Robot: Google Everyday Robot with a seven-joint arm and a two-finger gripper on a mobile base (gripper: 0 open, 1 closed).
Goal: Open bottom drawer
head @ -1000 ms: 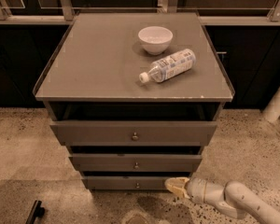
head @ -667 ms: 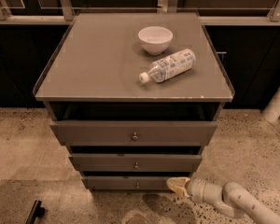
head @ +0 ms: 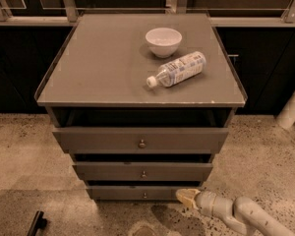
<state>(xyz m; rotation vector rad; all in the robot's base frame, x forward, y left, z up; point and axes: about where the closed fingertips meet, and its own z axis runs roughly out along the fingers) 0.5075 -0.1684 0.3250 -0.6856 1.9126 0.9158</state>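
Pale-yellow tipped gripper [head: 187, 196] is recorded low in the view, at about 5 o'clock from the frame centre, just above the floor. Its tip is pointed toward 9 o'clock. Whether it is spread or closed cannot be told. It is carried on a grey-white rounded arm [head: 236, 213], which enters from the 4 o'clock corner.

The gripper tip is seen just beside the right end of the bottom drawer [head: 118, 192], a slim flat grey-brown front and the narrowest of the three. Contact between the two cannot be confirmed. The drawer's small round centre knob [head: 145, 195] is located at 9 o'clock from the gripper, apart from it and ungripped. A dark gap is noted above this front; how far the drawer is drawn out cannot be told.

At 12 o'clock from it, the mid-sized grey-brown drawer front [head: 108, 171] is seen, and above that the widest, tallest grey-brown drawer front [head: 98, 139], each with a centre knob.

The flat grey-brown cabinet top [head: 98, 68] is noted above. On it a round white bowl [head: 163, 42] is stood upright toward the back. A clear plastic bottle with a white cap [head: 177, 70] is laid on its side just at 6 o'clock from the bowl, cap toward 8 o'clock.

The speckled beige stone floor [head: 19, 151] is seen around the cabinet. A small black object [head: 37, 223] is noted at the 7 o'clock corner.
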